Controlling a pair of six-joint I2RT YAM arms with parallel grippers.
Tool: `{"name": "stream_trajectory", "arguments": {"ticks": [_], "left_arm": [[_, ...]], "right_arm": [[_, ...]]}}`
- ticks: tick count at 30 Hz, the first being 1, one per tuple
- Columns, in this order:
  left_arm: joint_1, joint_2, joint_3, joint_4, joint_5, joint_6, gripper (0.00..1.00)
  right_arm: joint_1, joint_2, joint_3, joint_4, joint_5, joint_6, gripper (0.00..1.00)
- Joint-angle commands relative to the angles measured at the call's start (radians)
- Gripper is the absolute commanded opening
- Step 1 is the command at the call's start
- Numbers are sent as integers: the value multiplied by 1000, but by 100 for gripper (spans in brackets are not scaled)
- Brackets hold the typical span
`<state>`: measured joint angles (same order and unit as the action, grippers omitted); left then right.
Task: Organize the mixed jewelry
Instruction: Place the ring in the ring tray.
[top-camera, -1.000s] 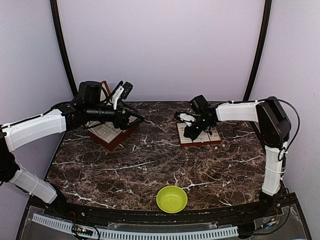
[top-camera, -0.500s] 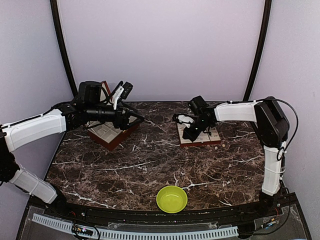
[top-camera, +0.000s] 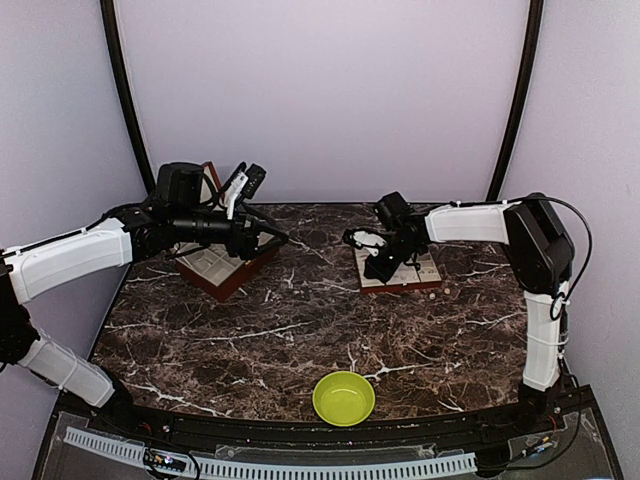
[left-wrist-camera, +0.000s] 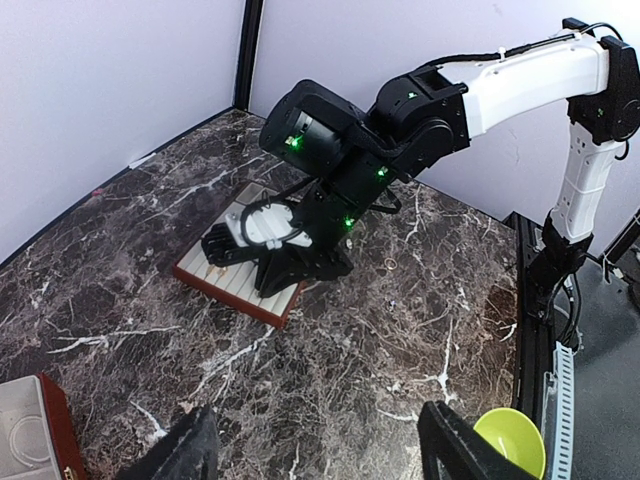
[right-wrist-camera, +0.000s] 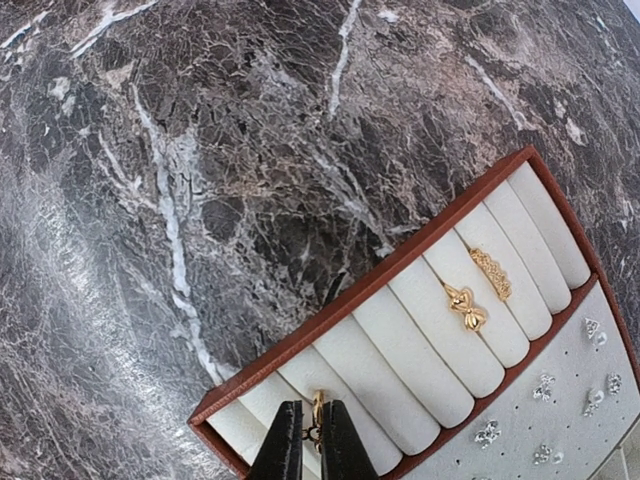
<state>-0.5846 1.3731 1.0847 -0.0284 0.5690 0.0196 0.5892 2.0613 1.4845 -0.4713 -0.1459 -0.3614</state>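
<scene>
My right gripper (right-wrist-camera: 313, 440) is shut on a small gold ring (right-wrist-camera: 318, 408) and holds it over a padded row at the near-left corner of the brown-edged tray (right-wrist-camera: 372, 282). Two gold rings (right-wrist-camera: 466, 306) sit in other rows, and tiny silvery pieces (right-wrist-camera: 545, 387) lie on the tray's flat part. In the top view the right gripper (top-camera: 380, 262) is over the tray (top-camera: 425, 276). My left gripper (left-wrist-camera: 320, 455) is open and empty, high above the table and aimed at the tray (left-wrist-camera: 225, 287). A tiny ring (left-wrist-camera: 390, 264) lies on the marble beside the tray.
A red-brown hinged box (top-camera: 222, 268) stands open at the back left, under my left arm; its corner shows in the left wrist view (left-wrist-camera: 55, 440). A lime-green bowl (top-camera: 344, 397) sits at the front centre. Small pale beads (top-camera: 433, 295) lie by the tray's right corner.
My right gripper has shifted slightly left over the tray, still shut on the ring. The left arm has not moved.
</scene>
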Motion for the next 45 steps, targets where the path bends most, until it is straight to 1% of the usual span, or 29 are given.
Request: {"name": "stream_trajectory", "arguments": {"ticks": [1, 9, 20, 35, 38, 40, 45], "left_arm": [[2, -3, 7, -15, 23, 15, 71], [2, -1, 6, -15, 25, 13, 71], [2, 6, 7, -16, 28, 10, 71], [2, 9, 5, -16, 24, 10, 72], [2, 7, 5, -17, 23, 10, 71], [2, 7, 5, -17, 22, 10, 72], [2, 5, 3, -16, 21, 11, 72]], "right_arm": [[6, 19, 10, -10, 52, -2, 8], [4, -10, 4, -9, 86, 4, 23], [4, -34, 0, -3, 81, 17, 23], [4, -49, -13, 14, 84, 43, 9], [4, -49, -20, 24, 82, 52, 5], [4, -49, -25, 29, 86, 55, 1], [4, -68, -41, 42, 101, 60, 0]]}}
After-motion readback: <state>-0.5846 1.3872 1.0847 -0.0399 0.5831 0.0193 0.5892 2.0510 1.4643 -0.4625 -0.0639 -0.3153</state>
